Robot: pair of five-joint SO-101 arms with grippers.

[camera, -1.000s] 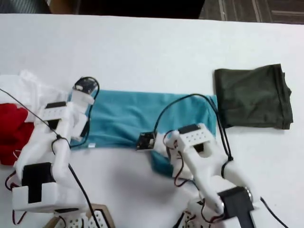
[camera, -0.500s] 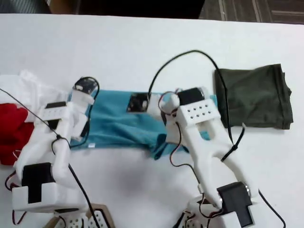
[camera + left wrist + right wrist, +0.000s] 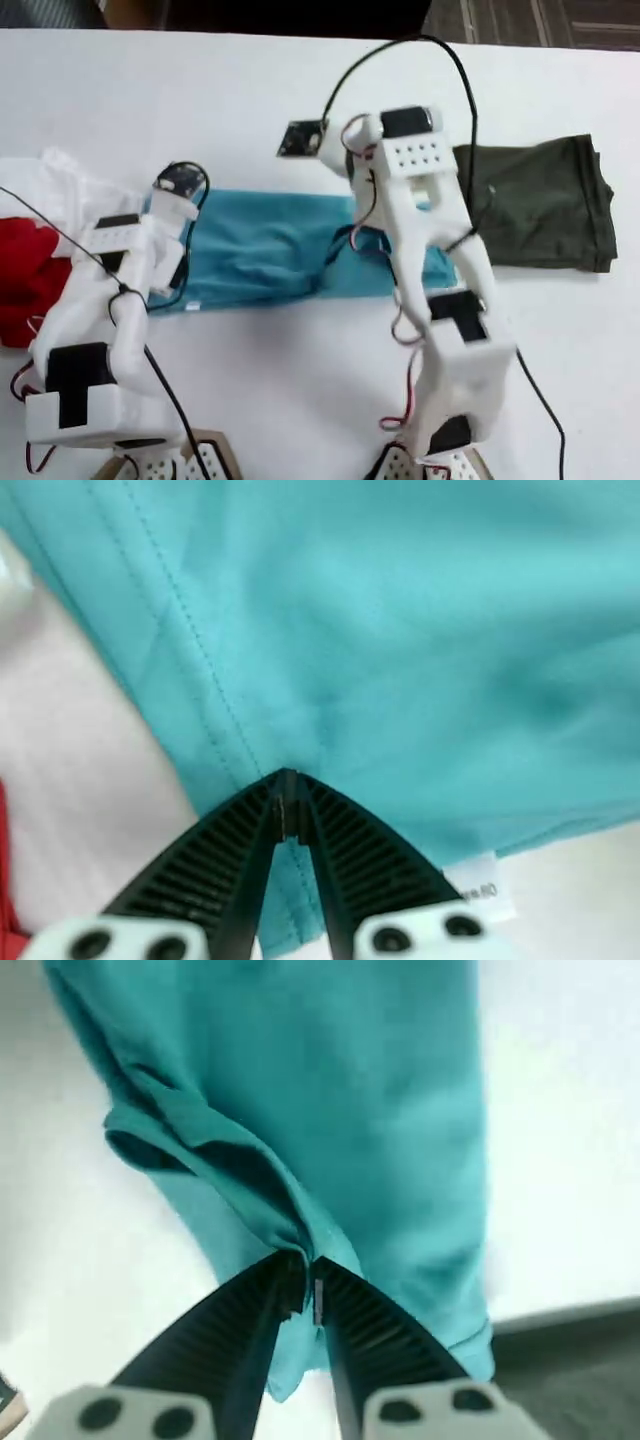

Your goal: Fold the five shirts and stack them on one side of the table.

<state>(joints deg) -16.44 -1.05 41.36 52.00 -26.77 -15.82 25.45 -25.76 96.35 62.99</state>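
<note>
- White table (image 3: 300, 90) carries all items; both arm bases sit at its near edge, side by side.
- Left gripper (image 3: 287, 790): fingers clenched, tips meeting on a pinch of the teal shirt (image 3: 260, 245) close to a stitched hem line.
- Labelling: one small white tag (image 3: 480, 885) is sewn at the teal shirt's near left corner, beside the left gripper. It bears dark print, too small to read. In the high view the tag (image 3: 192, 305) shows as a white fleck at the near edge of the cloth. No other writing is legible on any garment.
- Teal shirt, position and lie: centre of the table, laid as a long band. Its long axis runs left to right, the left end under the left arm and the right end reaching the dark green shirt (image 3: 535, 200). The surface is creased, with a raised fold along the right half.
- Right gripper (image 3: 305, 1280): fingers clamped on a ridge of teal cloth, which bunches and rises to the tips. The right arm stretches from the near edge across the right half of the teal shirt toward the far side.
- Red shirt (image 3: 30, 275): crumpled at the left edge of the table, beside the left arm.
- White shirt (image 3: 50, 185): crumpled just beyond the red one and touching it.
- Dark green shirt: folded into a flat rectangle on the right side of the table, long axis left to right.
</note>
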